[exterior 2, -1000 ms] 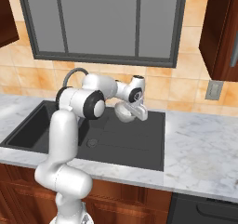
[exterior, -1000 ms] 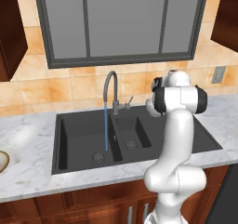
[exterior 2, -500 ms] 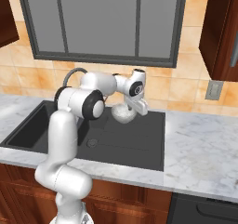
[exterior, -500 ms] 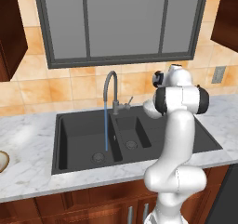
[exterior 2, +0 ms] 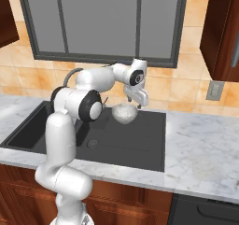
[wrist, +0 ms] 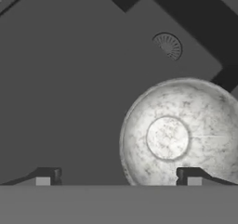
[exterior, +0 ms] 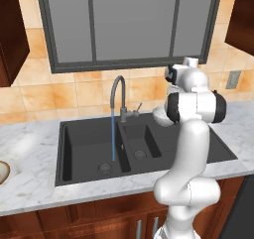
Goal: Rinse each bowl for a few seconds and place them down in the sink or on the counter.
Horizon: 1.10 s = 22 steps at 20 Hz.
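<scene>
I have the gripper [exterior 2: 138,101] up over the right part of the sink [exterior 2: 140,147], above the flat drainboard, and its fingers [wrist: 193,176] stand wide apart with nothing between them. The speckled whitish bowl [exterior 2: 124,112] sits just below the hand and slightly to its left, mouth up. In the hand view it shows as a round pale dish [wrist: 181,132] with the right fingertip across its near edge, not pinching it. I read this as the bowl let go onto the drainboard, though I cannot tell for sure that it rests on the black surface and is not a little above it.

The tap [exterior: 117,91] arches over the big basin on the left, and a thin stream of water [exterior: 113,136] runs from it down to the drain, so the rinsing spot is ready for the next one. The other bowl [exterior: 2,172], with its tan rim, lies far left on the counter [exterior: 30,156], well apart from the arm. Fetching it calls for a long reach or a move of the base.
</scene>
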Motion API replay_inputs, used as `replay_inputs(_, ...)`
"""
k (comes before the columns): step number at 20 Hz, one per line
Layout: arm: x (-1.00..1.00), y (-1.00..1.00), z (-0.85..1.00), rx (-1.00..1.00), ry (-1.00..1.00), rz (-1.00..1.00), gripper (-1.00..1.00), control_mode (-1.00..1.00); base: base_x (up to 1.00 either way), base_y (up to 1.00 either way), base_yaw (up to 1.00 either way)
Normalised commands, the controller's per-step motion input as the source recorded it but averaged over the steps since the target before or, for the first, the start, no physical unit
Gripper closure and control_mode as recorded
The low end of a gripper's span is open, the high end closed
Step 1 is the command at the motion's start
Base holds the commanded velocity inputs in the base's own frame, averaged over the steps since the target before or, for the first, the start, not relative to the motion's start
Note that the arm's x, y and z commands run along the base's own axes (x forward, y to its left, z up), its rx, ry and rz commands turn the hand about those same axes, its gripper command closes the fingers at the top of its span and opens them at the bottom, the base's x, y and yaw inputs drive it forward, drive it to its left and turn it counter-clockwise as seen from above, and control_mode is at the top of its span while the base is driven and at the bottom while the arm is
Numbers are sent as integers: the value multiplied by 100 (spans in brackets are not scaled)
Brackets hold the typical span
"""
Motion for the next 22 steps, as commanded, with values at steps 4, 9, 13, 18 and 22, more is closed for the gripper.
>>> replay_inputs(4,-46,10,56,-2,0,0,-100,-100,0,0,0)
replay_inputs(9,-60,19,50,-7,-1,0,-100,-100,0,0,0)
replay_inputs(13,-48,20,55,-9,0,1,-100,-100,0,0,0)
replay_inputs(18,-30,36,42,-7,3,4,-100,-100,0,0,0)
replay_inputs(22,-13,39,27,-1,12,11,-100,-100,0,0,0)
